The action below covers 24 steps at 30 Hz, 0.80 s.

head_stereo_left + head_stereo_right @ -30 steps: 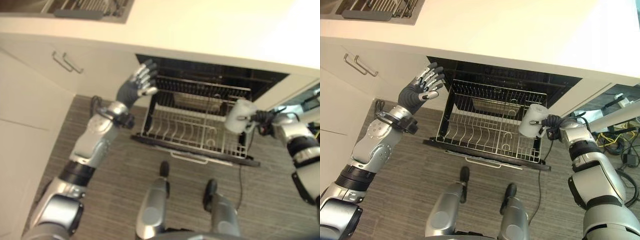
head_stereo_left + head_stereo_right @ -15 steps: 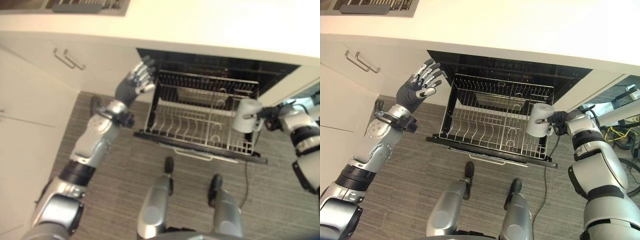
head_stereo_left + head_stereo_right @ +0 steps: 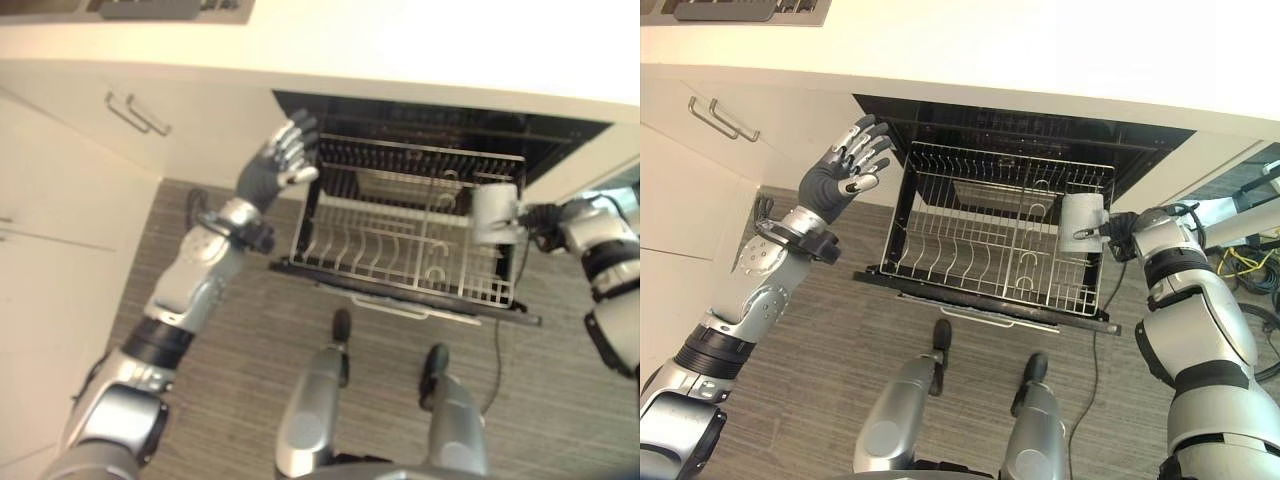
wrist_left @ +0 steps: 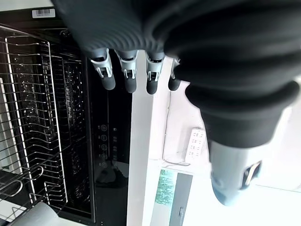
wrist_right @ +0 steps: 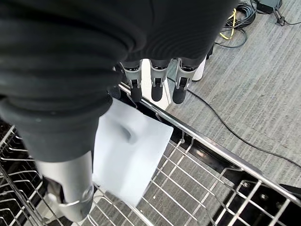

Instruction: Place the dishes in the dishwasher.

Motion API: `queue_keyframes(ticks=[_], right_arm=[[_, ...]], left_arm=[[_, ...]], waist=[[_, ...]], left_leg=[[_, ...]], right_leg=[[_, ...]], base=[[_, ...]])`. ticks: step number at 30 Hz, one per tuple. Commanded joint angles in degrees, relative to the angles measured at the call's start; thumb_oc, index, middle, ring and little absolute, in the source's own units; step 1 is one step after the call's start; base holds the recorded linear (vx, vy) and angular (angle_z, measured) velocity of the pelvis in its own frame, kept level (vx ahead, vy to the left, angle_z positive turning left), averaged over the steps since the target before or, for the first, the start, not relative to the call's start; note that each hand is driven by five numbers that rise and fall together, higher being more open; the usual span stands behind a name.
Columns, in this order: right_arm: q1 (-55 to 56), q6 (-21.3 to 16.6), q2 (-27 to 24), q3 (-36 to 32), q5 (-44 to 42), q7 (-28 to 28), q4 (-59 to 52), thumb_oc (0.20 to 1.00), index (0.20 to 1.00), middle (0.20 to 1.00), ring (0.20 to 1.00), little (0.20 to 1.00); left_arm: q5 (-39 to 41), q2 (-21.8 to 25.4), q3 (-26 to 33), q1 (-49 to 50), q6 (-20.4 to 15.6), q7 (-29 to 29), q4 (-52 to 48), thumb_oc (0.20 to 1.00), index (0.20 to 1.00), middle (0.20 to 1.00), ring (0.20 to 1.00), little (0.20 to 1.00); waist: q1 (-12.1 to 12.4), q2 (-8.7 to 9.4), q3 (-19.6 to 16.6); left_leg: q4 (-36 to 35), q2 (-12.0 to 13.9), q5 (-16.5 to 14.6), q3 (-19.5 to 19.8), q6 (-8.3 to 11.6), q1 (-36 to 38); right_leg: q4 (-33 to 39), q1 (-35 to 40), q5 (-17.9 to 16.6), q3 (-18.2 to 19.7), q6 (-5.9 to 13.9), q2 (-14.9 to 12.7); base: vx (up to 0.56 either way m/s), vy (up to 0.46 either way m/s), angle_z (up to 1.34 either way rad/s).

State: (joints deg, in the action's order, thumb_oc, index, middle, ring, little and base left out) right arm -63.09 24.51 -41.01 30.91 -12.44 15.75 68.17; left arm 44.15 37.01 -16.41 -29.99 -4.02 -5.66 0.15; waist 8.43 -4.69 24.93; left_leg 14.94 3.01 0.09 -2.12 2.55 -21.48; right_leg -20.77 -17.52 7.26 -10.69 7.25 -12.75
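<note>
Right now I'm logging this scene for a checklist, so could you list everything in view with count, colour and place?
White ceramic mug: one, white, resting in the right end of the rack.
Wire dish rack: one, silver metal, pulled out of the dishwasher on its open door.
Dishwasher: one, black inside, open under the counter.
Countertop: one, cream, across the top.
Cabinet handles: two, silver bars, on the cream cabinet left of the dishwasher.
Floor: grey striped, below the rack.
Left hand: one, fingers spread, raised by the dishwasher's left edge, holding nothing.
Right hand: one, letting go of the mug.
</note>
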Motion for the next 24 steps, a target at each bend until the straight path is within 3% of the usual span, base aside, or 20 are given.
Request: queue_keyframes(ticks=[1,11,17,24], right_arm=[[-5.00,-1.03,-2.14,3.05,-1.10,-2.57,0.04,1.000,1.000,1.000,1.000,1.000],[-5.69,-3.73,-2.78,2.14,-5.52,-7.99,-2.74,1.000,1.000,1.000,1.000,1.000],[0.88,0.63,-6.26,-2.31,-10.88,-16.71,-19.34,1.000,1.000,1.000,1.000,1.000],[12.34,-2.82,-4.82,-12.10,-10.94,-25.88,-35.82,1.000,1.000,1.000,1.000,1.000]], left_arm=[[3.27,1.13,0.58,-2.96,-4.93,0.23,-2.28,1.000,1.000,1.000,1.000,1.000],[4.20,2.16,0.94,-2.78,-6.08,0.38,-2.48,1.000,1.000,1.000,1.000,1.000],[2.88,3.10,4.07,1.20,-8.14,2.05,-5.72,1.000,1.000,1.000,1.000,1.000],[0.65,1.61,7.94,4.69,-10.81,4.68,-8.55,1.000,1.000,1.000,1.000,1.000]], waist=[[0.75,0.25,-0.49],[0.53,0.51,-0.71],[-0.90,2.11,-1.60],[-2.89,3.37,-3.05]], left_leg=[[2.24,-0.16,-2.39,0.90,1.79,-1.13],[2.24,0.11,-2.39,0.67,1.82,-1.29],[2.24,0.59,-2.97,0.15,1.77,-0.52],[2.24,1.47,-4.03,-0.79,1.43,0.61]], right_leg=[[3.58,-3.13,-7.69,-1.67,1.66,-1.11],[3.58,-3.38,-7.80,-1.57,1.61,-0.98],[3.58,-2.95,-7.66,-0.92,1.52,-0.42],[3.58,-2.15,-6.91,0.09,1.19,0.51]], base=[[-0.05,0.024,-0.02],[-0.02,0.009,-0.01],[0.00,0.000,0.00],[0.01,-0.012,-0.04]])
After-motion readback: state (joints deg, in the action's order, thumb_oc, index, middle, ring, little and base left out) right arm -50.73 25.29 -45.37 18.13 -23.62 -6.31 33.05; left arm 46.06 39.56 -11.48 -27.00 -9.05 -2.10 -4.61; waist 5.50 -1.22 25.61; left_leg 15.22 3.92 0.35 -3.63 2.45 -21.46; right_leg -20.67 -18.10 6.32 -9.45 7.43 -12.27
